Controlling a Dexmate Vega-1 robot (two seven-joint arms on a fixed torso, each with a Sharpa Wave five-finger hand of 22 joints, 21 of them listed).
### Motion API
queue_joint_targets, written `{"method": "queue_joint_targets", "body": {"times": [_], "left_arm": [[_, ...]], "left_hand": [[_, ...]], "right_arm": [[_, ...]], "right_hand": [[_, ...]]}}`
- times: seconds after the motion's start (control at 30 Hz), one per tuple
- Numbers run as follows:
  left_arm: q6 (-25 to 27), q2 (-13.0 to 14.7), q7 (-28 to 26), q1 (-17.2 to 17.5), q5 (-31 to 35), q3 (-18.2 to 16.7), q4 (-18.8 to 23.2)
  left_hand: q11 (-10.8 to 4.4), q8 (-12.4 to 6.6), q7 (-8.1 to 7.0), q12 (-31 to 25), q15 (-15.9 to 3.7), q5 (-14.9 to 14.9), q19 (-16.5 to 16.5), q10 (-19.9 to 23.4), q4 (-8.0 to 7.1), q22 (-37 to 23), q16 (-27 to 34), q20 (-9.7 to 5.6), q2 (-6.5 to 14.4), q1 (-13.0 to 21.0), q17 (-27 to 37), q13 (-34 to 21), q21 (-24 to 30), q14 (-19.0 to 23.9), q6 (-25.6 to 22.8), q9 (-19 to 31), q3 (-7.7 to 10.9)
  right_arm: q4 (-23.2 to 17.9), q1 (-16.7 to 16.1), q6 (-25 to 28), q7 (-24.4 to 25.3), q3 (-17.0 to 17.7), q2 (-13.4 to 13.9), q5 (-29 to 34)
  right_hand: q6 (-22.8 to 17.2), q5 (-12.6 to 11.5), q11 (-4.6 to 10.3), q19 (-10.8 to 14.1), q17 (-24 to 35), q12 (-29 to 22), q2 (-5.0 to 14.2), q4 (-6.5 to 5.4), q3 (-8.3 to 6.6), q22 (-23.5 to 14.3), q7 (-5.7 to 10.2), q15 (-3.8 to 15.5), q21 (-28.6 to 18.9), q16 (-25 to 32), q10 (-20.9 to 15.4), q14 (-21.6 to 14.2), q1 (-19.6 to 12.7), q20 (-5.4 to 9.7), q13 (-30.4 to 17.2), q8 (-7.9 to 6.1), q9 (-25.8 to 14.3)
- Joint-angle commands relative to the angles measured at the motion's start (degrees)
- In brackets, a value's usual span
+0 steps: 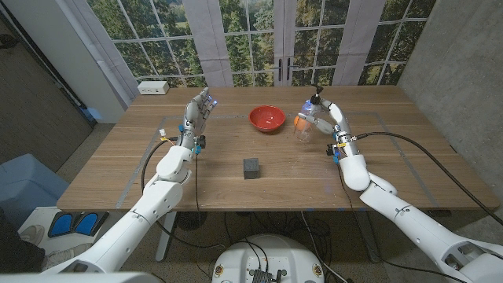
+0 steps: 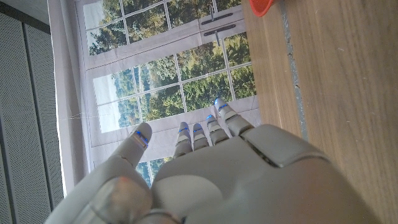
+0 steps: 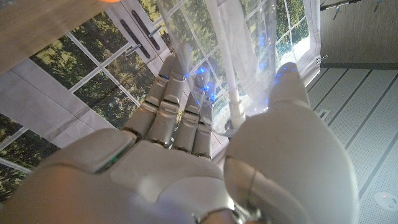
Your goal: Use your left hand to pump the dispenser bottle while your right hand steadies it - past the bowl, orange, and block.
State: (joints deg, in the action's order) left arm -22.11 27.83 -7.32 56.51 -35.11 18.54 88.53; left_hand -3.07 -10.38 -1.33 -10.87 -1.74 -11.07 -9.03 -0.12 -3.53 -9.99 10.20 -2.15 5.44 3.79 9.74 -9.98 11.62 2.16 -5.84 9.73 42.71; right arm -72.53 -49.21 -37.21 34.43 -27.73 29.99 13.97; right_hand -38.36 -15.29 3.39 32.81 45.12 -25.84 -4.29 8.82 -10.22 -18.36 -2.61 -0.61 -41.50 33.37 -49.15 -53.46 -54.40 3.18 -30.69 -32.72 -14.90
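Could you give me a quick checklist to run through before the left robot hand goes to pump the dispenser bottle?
1. Right robot hand around the dispenser bottle: ok; the right wrist view shows its fingers wrapped on the clear body.
2. Bottle upright on the table: not ok; the right robot hand holds it above the table.
3. Left robot hand empty, fingers apart: ok.
4. Left robot hand on the pump: not ok; it stands far across the table.
5. Path to the bottle: the red bowl lies between; the dark block sits nearer the front edge.
6. Orange apart from the bottle: cannot tell; they overlap.
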Motion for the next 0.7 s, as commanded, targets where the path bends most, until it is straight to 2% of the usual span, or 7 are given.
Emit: {"method": "queue_joint_targets", "body": {"times": [0.03,0.43,0.7], "left_arm": [[-0.49,-0.02,-0.89,1.17,0.44,-0.3,0.97],[-1.01,0.4,-1.4,2.63,0.77,-0.73,2.4],[-1.18,0.65,-1.51,3.31,0.63,-1.11,2.98]], "left_hand": [[-0.27,-0.01,-0.01,-0.05,-2.15,-0.27,-0.33,0.46,0.0,-0.14,-0.01,-1.13,3.52,-0.49,0.07,-0.13,-0.11,0.44,-0.26,0.19,0.55],[-0.34,-0.02,-0.03,-0.04,-2.14,-0.27,-0.33,0.44,0.05,-0.14,-0.02,-1.14,3.5,-0.51,0.06,-0.13,-0.11,0.44,-0.33,0.19,0.6],[-0.24,-0.03,-0.05,-0.04,-2.19,-0.26,-0.34,0.46,0.08,-0.14,-0.01,-1.18,3.44,-0.54,0.06,-0.13,-0.12,0.49,-0.37,0.19,0.62]], "right_arm": [[2.16,2.56,-0.76,-0.57,-0.77,-0.6,0.19],[4.5,5.25,-1.93,0.54,-1.79,-1.0,2.17],[5.48,6.43,-0.88,1.04,-2.37,-1.4,2.55]], "right_hand": [[-11.34,-0.22,7.45,-0.36,0.43,0.21,12.82,-1.84,-1.65,-0.11,11.32,13.9,-0.47,-0.32,-7.86,-8.52,-13.46,8.64,-0.22,-0.41,-0.18],[-11.31,-0.29,7.61,-0.62,0.89,0.32,12.84,-1.89,-1.48,0.07,11.32,13.9,-0.96,-0.58,-8.05,-8.62,-13.54,8.64,-0.47,-0.41,-0.26],[-11.45,-0.33,7.59,-0.77,1.19,0.53,12.85,-1.94,-1.37,0.18,11.33,13.9,-1.29,-0.75,-7.99,-8.68,-13.58,8.63,-0.53,-0.41,-0.21]]}}
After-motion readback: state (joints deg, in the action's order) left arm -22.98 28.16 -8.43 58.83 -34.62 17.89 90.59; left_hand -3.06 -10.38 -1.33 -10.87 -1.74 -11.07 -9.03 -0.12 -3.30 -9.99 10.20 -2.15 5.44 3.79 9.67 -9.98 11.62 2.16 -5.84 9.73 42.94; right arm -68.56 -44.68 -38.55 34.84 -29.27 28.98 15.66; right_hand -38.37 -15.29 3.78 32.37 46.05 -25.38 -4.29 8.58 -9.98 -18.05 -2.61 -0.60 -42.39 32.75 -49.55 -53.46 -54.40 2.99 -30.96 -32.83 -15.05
